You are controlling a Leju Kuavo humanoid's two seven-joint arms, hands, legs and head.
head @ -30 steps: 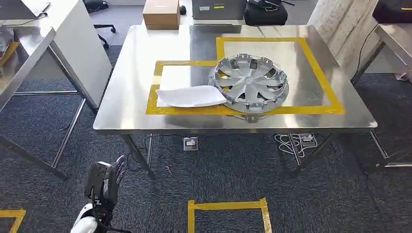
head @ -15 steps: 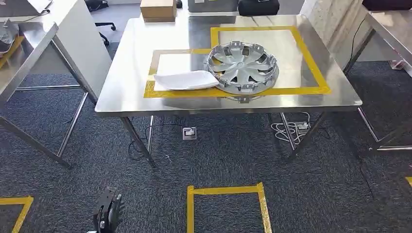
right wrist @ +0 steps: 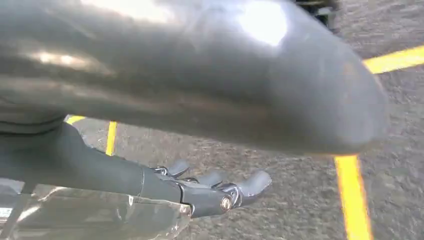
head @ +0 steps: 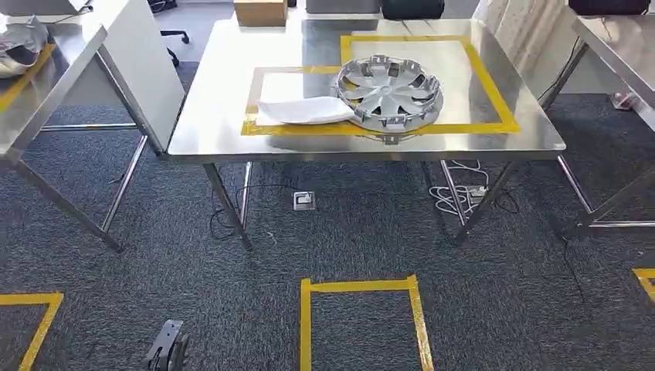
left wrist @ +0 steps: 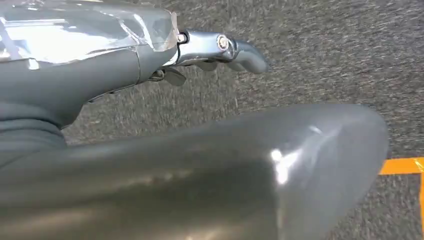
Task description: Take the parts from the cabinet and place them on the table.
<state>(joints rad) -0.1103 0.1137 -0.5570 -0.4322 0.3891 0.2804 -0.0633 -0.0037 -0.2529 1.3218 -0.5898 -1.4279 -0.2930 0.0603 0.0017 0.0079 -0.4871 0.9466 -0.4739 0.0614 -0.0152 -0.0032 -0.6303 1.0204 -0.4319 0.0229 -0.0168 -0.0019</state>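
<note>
On the table [head: 208, 124], within the yellow-taped zones, a wheel cover [head: 388, 90] & white part [head: 305, 111] are seen placed, so task is judged approx. complete, w/ left robot hand [left wrist: 220, 50] & right robot hand [right wrist: 220, 192] both hung empty, fingers loosely apart.

No legible text, labels, brands or numbers anywhere.

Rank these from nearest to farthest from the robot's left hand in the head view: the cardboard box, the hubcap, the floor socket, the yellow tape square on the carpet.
From the left hand, low at the picture's left:
1. Yellow tape square, on the carpet just right of the hand.
2. Floor socket, on the carpet under the table's front edge.
3. Hubcap, on the table inside the tape frame.
4. Cardboard box, at the table's far edge.
</note>
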